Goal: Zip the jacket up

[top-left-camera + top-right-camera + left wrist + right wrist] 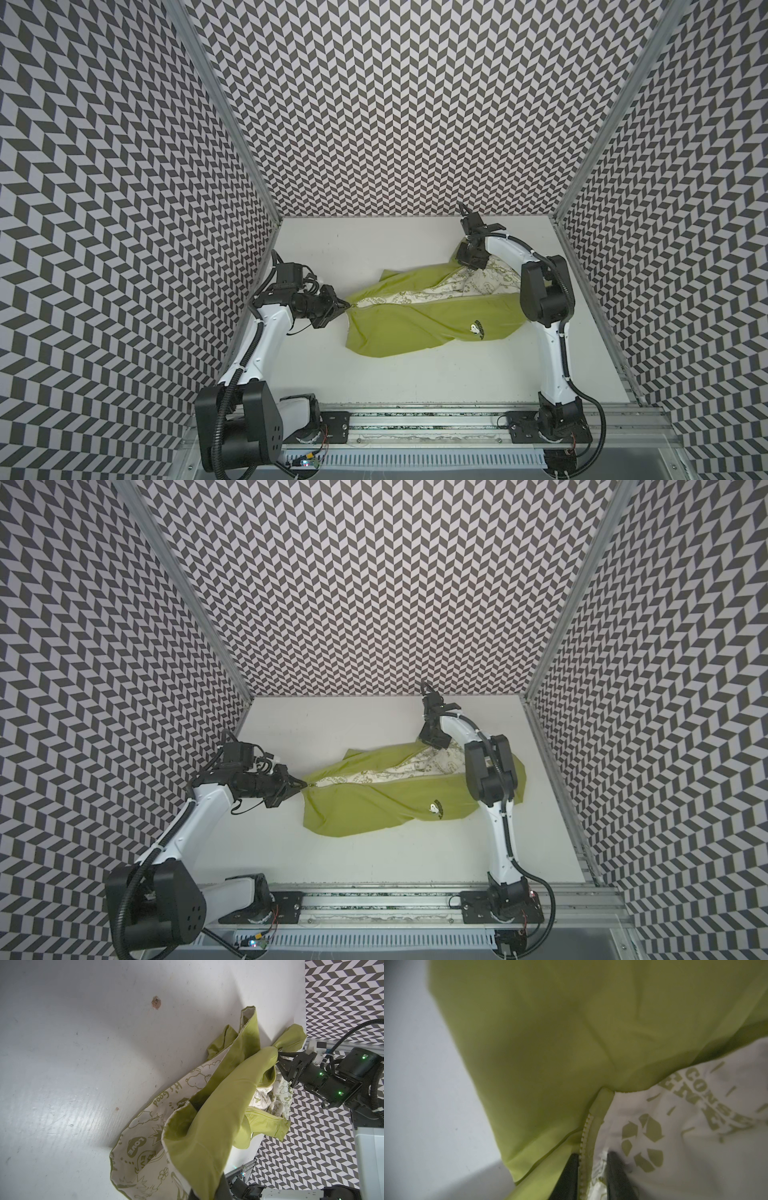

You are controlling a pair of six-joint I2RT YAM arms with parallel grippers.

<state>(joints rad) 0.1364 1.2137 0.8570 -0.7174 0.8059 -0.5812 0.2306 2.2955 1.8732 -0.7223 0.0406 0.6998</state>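
Across the middle of the white bench [374,374], in both top views, the jacket [415,324] lies stretched sideways. Its front is open, so the white printed lining [419,296] shows between the green panels. A small emblem [477,329] sits on the near panel, toward the right. My left tool [345,306] is pinched tight on the jacket's left end, where the two front edges meet in a point. My right tool [467,265] points down at the far right edge of the jacket, its tips hidden behind its own body.

From the left wrist, green cloth hangs out of my left tool at the frame's edge and runs toward my right tool, where it bunches at the fingertips.

From the right wrist, the two dark fingers [569,1178] of my right tool stand narrowly apart on either side of the pale zipper [584,1136] edge. Green cloth lies on one side and lining on the other. Whether they clamp it I cannot tell.
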